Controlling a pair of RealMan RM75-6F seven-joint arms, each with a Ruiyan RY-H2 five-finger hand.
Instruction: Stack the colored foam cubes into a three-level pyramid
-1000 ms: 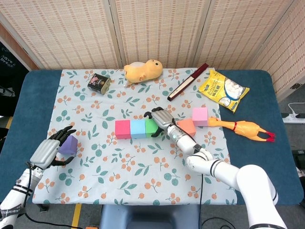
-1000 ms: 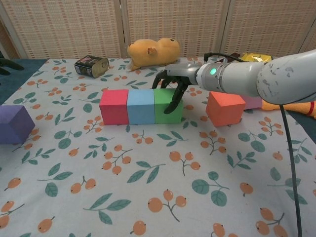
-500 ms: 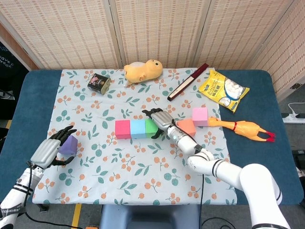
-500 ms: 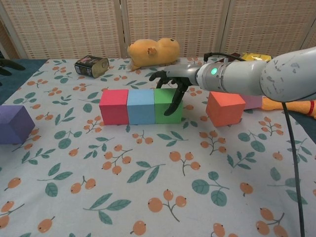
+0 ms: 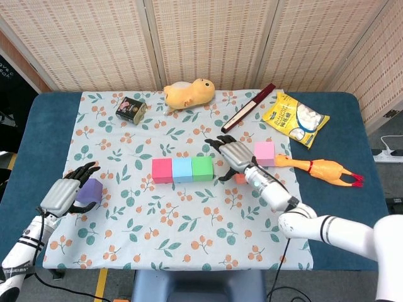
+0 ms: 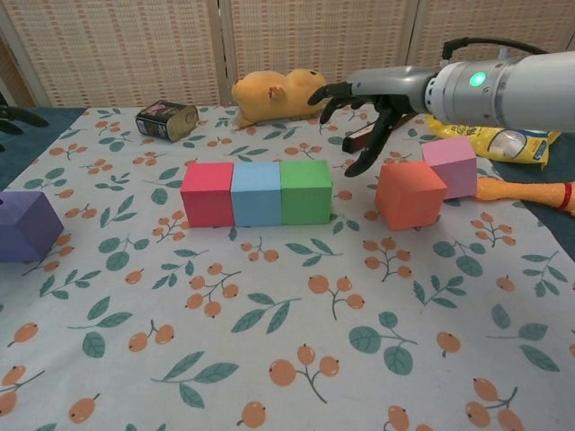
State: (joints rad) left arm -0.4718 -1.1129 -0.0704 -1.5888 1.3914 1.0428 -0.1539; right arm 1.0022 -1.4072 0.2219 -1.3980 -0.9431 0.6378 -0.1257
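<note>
My right robot hand (image 6: 373,112) hangs with fingers spread and nothing in it, just above the orange cube (image 6: 410,194) — the pink cube (image 6: 450,166) sits touching that one behind. To their left the red cube (image 6: 207,193), blue cube (image 6: 256,192) and green cube (image 6: 305,190) stand in a touching row on the tabletop (image 5: 38,135). My left robot hand (image 5: 63,194) hovers above the purple cube (image 5: 90,190), not touching it.
</note>
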